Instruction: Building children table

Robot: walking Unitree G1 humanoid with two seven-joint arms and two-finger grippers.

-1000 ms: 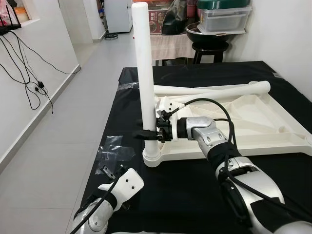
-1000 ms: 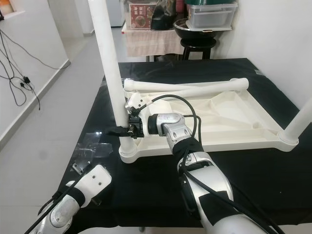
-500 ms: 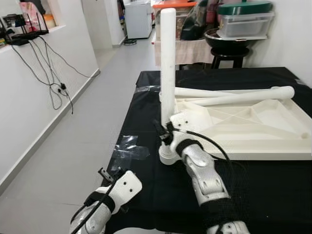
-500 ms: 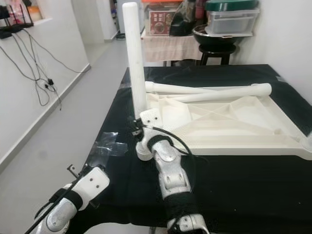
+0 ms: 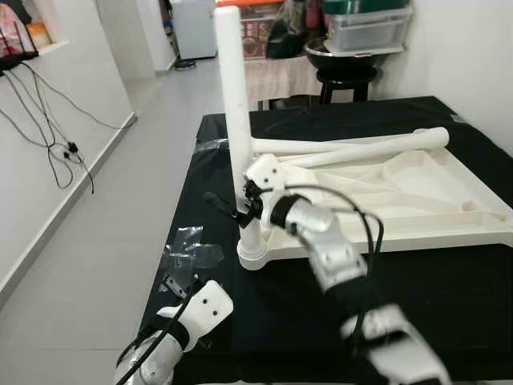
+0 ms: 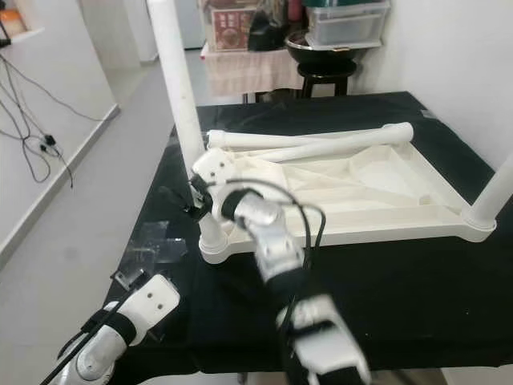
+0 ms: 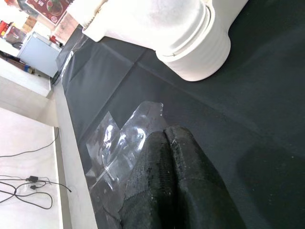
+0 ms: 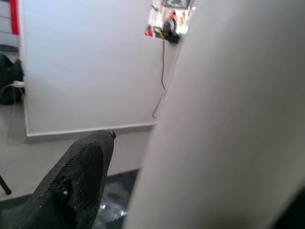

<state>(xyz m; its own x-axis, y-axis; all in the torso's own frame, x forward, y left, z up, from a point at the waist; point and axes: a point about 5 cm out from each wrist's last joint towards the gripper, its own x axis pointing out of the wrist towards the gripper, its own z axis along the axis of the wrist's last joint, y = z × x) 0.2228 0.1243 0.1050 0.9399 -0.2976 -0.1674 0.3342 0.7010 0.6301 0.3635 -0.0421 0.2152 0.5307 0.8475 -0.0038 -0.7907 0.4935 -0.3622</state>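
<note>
Pale floor tiles (image 5: 104, 216) run along your left, with black cables (image 5: 48, 136) hanging down the white wall, and before you stands the counter (image 5: 449, 305) under a black cloth. Nearest you on the left, your left gripper (image 7: 164, 183) hangs low over the front left corner of the cloth, its two black fingers pressed together on nothing. Just beyond it a crumpled piece of clear plastic film (image 5: 191, 249) lies flat on the cloth.

Next comes the white plastic children's table top (image 5: 417, 200), lying upside down on the counter. At its near left corner a white round table leg (image 5: 232, 104) stands upright in the corner socket (image 5: 255, 253). Your right gripper (image 5: 232, 207) reaches in from the right and sits around the lower part of this leg, just above the socket. One black finger (image 8: 71, 186) shows on the far side of the leg with a gap between it and the white surface; the other finger is hidden, so you cannot tell whether the grip is closed on the leg.

Two loose white table legs (image 5: 353, 148) lie across the far edge of the upturned top. On the right, another white upright leg (image 6: 497, 188) stands in the near right corner. Behind the counter, a black stool (image 5: 345, 80) carries a dark bowl and a clear storage box (image 5: 365, 28).
</note>
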